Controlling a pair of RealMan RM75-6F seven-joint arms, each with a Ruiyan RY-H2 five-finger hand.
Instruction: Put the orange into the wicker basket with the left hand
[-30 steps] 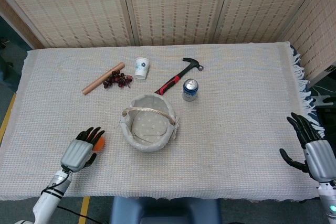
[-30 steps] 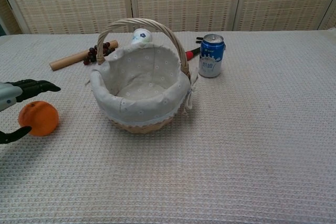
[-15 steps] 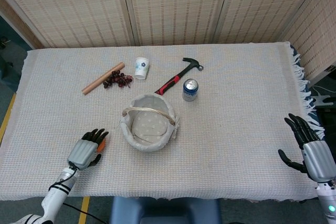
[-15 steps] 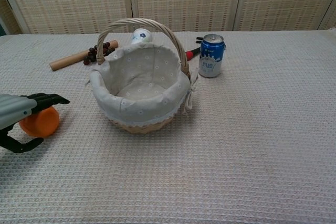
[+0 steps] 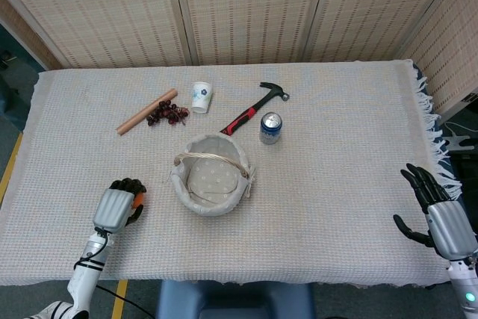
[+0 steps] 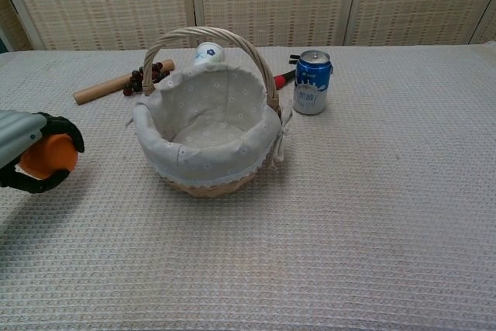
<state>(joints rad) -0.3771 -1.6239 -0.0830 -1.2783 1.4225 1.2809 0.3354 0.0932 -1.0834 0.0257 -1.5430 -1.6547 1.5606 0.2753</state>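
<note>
My left hand point(image 5: 116, 206) point(image 6: 29, 154) grips the orange point(image 6: 48, 156) point(image 5: 137, 199), fingers curled around it, at the table's near left, a short way left of the wicker basket point(image 5: 210, 181) point(image 6: 208, 125). The basket has a spotted cloth lining and an upright handle, and nothing shows inside it. My right hand point(image 5: 437, 213) hangs by the table's right edge with fingers spread and holds nothing; the chest view does not show it.
Behind the basket stand a blue drink can point(image 5: 270, 128) point(image 6: 312, 82) and a hammer point(image 5: 255, 107) with a red-black handle. Further left lie a paper cup point(image 5: 201, 97), dark grapes point(image 5: 168, 113) and a wooden rolling pin point(image 5: 146, 111). The tablecloth's fringe point(image 5: 431, 125) marks the right edge.
My left hand's fingers have curled from spread to wrapped around the orange, and the orange sits slightly higher in the chest view. My right hand has barely drifted.
</note>
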